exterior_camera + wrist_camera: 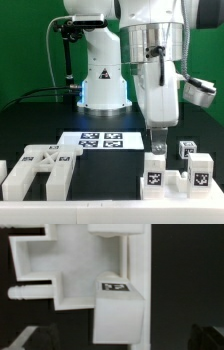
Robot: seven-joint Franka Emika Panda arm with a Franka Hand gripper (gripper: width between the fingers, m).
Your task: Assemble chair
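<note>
In the exterior view my gripper (158,143) hangs straight down over a white chair part (155,176) with a square tag, at the exterior view's right. The wrist view is filled by this white blocky part (80,274), which has a black-and-white tag (115,287) and a short round peg (20,292) on one side. My gripper (120,339) is open. Its dark fingers (28,336) stand wide apart on either side of the part's white bar (120,322), with dark gaps between them and the bar. Nothing is held.
A large white frame-like part (35,170) lies at the exterior view's left. Another tagged white part (200,170) and a small tagged cube (186,148) sit at the right. The marker board (100,140) lies in front of the robot base (105,85).
</note>
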